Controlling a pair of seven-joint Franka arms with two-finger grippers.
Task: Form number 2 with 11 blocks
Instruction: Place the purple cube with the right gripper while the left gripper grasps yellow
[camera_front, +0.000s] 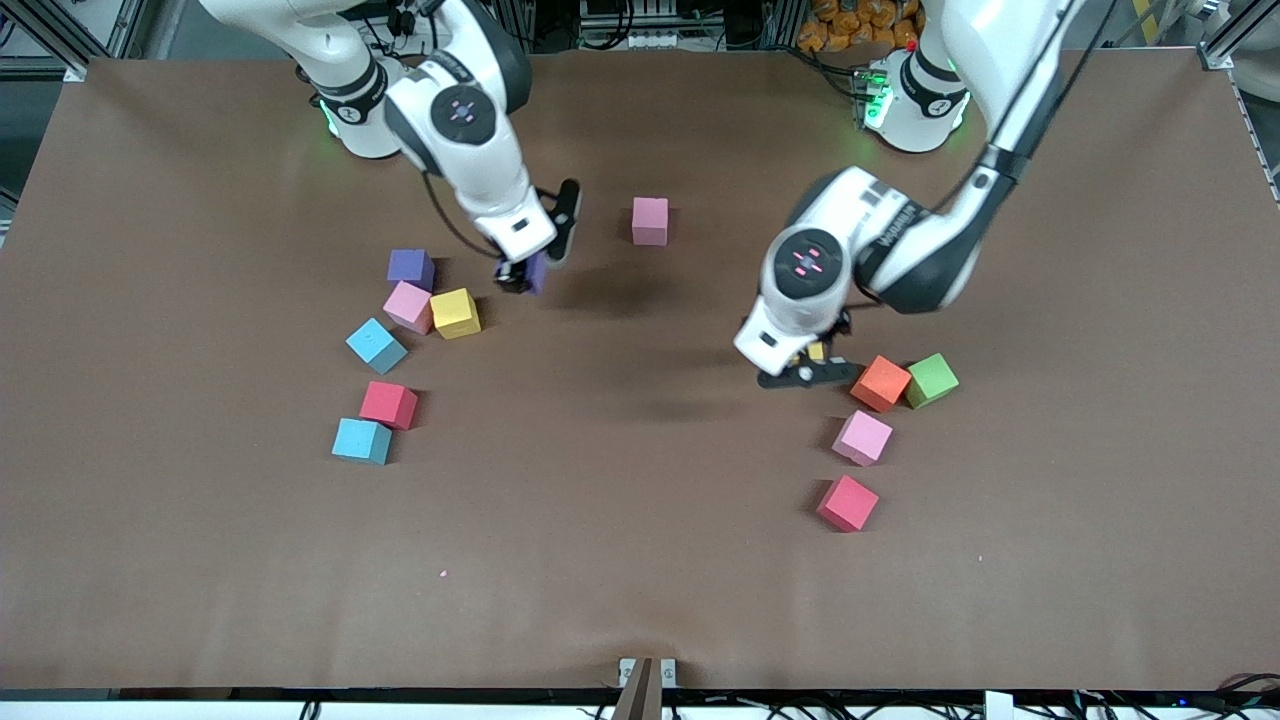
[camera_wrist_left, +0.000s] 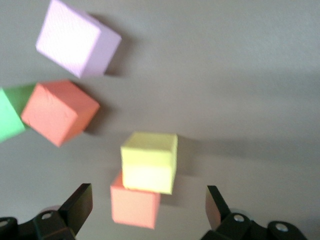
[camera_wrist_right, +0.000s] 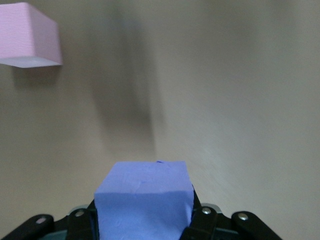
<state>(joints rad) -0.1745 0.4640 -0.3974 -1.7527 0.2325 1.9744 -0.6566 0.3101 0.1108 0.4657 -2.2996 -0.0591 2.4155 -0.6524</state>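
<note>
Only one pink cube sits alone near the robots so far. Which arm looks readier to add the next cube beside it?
The right. Its gripper already holds a purple cube close to that pink cube. The left gripper is open over a yellow cube, nothing grasped.

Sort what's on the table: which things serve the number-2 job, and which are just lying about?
Job: purple block held in the right hand over the table; yellow block below the open left hand; lone pink block mid-table; other loose coloured blocks, probably.
Lying about: green block beside an orange block.
</note>
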